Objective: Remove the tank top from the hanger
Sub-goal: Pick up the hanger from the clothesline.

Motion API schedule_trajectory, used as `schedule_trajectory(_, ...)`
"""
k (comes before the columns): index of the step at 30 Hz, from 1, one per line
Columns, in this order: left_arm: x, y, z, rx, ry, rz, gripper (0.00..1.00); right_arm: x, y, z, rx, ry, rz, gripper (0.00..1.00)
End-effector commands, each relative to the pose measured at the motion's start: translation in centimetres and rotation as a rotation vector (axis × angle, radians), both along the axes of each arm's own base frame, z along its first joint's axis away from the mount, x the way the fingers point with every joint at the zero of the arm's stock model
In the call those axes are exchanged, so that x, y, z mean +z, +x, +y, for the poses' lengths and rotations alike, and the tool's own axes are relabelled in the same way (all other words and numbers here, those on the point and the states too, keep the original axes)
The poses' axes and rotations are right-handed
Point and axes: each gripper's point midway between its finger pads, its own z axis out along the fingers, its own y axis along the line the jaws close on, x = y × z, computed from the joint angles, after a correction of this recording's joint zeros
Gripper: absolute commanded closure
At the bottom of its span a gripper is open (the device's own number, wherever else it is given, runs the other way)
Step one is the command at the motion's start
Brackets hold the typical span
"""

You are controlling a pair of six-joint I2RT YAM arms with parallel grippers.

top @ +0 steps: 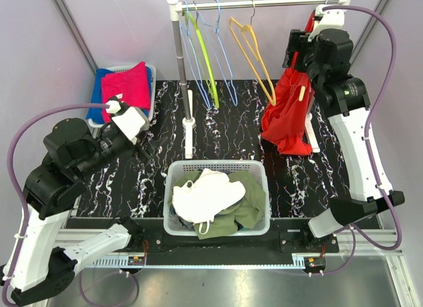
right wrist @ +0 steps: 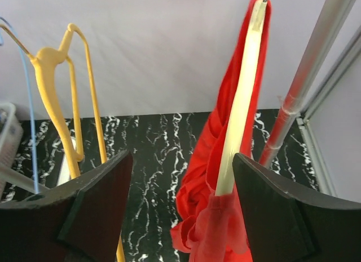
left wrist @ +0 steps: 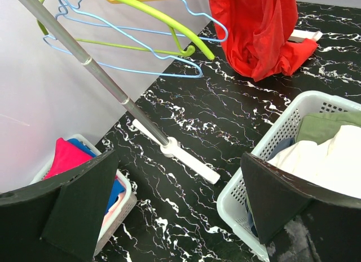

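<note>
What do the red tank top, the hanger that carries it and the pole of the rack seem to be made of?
The red tank top looks like thin matte fabric: it hangs in soft folds. Its hanger is pale, smooth and slightly glossy, maybe plastic or painted wood; I cannot tell which. The rack pole seems metal, from its silver brushed sheen.

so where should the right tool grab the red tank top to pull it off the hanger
Probably the fold of the red tank top beside the cream hanger, approached from the side of the yellow hanger: the cloth bulges out there, while the rack post crowds the other side.
</note>
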Motion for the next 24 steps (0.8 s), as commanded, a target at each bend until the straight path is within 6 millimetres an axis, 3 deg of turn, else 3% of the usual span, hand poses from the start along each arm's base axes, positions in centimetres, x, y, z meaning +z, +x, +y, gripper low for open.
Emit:
schedule_trajectory(1,1.2,0.3,-0.4,-0.011,-0.026,-0.041,0.01,2.1,-1.9,-1.7,-0.080,-0.066,-0.067,0.18)
schedule_trajectory(14,1.5,0.3,-0.3,-0.010,-0.037,-0.040,0.01,1.4,-2.9,-3.4,-0.152,-0.110,-0.084,0.17)
schedule_trajectory(24,1.1,0.2,-0.2,-0.009,-0.039,-0.032,0.01,4.3,-4.1,-5.6,-0.249,-0.145,-0.185,0.16)
